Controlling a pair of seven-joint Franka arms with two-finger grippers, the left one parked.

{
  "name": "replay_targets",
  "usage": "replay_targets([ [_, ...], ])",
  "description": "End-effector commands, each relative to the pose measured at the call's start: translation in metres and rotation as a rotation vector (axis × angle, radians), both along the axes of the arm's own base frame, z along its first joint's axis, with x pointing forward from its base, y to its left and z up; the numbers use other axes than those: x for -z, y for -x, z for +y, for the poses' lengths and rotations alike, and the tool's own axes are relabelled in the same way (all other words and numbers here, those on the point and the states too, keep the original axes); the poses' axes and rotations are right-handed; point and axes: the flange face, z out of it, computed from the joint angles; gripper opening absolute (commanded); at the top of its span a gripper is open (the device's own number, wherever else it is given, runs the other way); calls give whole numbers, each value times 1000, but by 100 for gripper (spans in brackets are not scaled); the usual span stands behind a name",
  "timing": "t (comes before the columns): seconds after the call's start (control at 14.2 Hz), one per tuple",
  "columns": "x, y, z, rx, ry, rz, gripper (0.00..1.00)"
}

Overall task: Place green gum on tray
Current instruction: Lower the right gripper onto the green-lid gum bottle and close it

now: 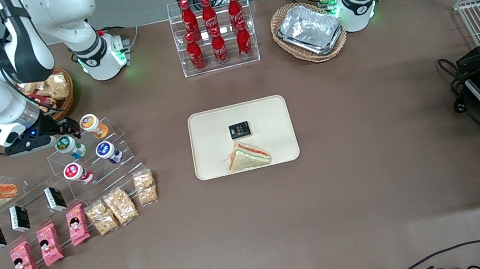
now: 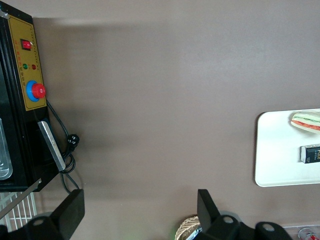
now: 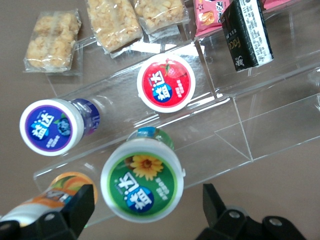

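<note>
The green gum is a small white bottle with a green top, lying on a clear acrylic stepped stand. My right gripper is open just over it, one black finger on each side of the cap with a gap on both sides. From the front, the green gum lies at the working arm's end of the table with the gripper right at it. The cream tray sits mid-table, holding a sandwich and a small black pack.
Orange-topped, blue-topped and red-topped bottles lie close round the green one on the stand. Black packs, pink packs and snack bags fill the lower steps. A cola bottle rack and foil trays in a basket stand farther from the camera.
</note>
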Motion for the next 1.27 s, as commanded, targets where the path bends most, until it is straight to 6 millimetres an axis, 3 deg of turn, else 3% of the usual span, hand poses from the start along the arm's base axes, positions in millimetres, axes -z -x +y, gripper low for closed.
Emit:
replay_targets([
  [0.0, 9, -6, -3, 13, 15, -25, 92],
  [0.07, 10, -7, -5, 18, 15, -26, 88],
  [0.7, 11, -17, 0, 69, 16, -59, 84],
  [0.85, 10, -17, 1, 72, 17, -59, 77],
  [1.2, 6, -19, 4, 67, 19, -64, 73],
])
